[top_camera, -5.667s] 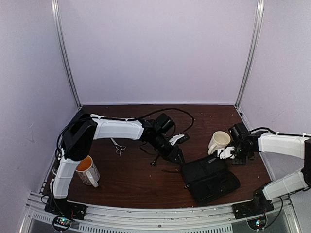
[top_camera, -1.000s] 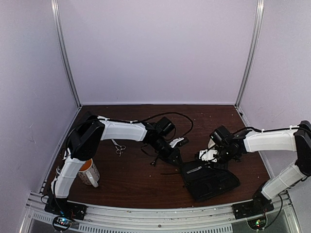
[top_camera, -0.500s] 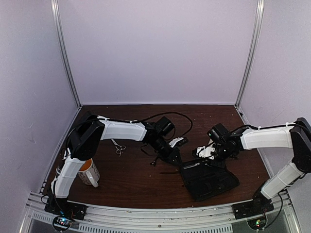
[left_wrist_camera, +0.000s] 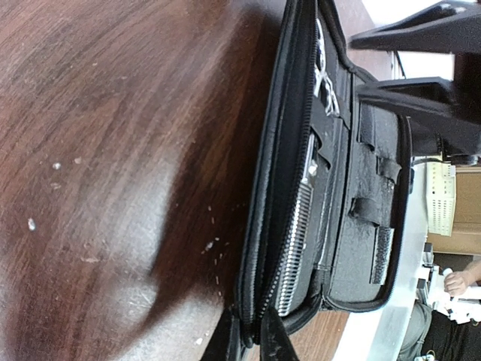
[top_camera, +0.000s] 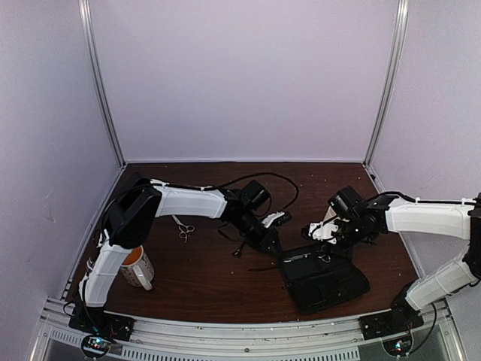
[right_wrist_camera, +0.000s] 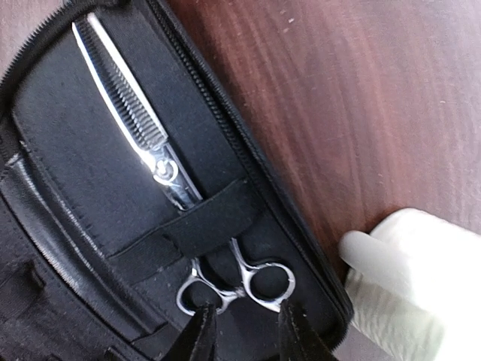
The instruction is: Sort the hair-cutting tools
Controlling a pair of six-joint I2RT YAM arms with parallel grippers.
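Thinning scissors (right_wrist_camera: pixel 161 169) lie inside the open black fabric case (right_wrist_camera: pixel 68 150). They are tucked under an elastic strap (right_wrist_camera: pixel 203 222), with the toothed blade toward the case's far end and the ring handles toward the right arm.

The right fingers (right_wrist_camera: pixel 213 331) stand apart directly over those ring handles, one tip on either side. Whether the tips touch the rings cannot be told.

The left fingers (left_wrist_camera: pixel 272 344) are clamped together on the zippered rim of the case at its far-left corner. From the left wrist view the same scissors (left_wrist_camera: pixel 310 169) appear edge-on inside the case (left_wrist_camera: pixel 376 188).

From above, the case (top_camera: pixel 331 282) sits flat on the bench (top_camera: pixel 203 286), right of centre and between the two arms.

A second pair of scissors (top_camera: pixel 183 227) lies loose on the bench. It is well apart from the case, to the left and beside the left arm's forearm.

A thin black clip (top_camera: pixel 258 268) lies on the bench just left of the case. Its detail is too small to make out.

A white mug (right_wrist_camera: pixel 398 293) stands just beyond the case's far edge, near the right fingers. A mug with an orange interior (top_camera: pixel 135 265) stands at the near-left of the bench.
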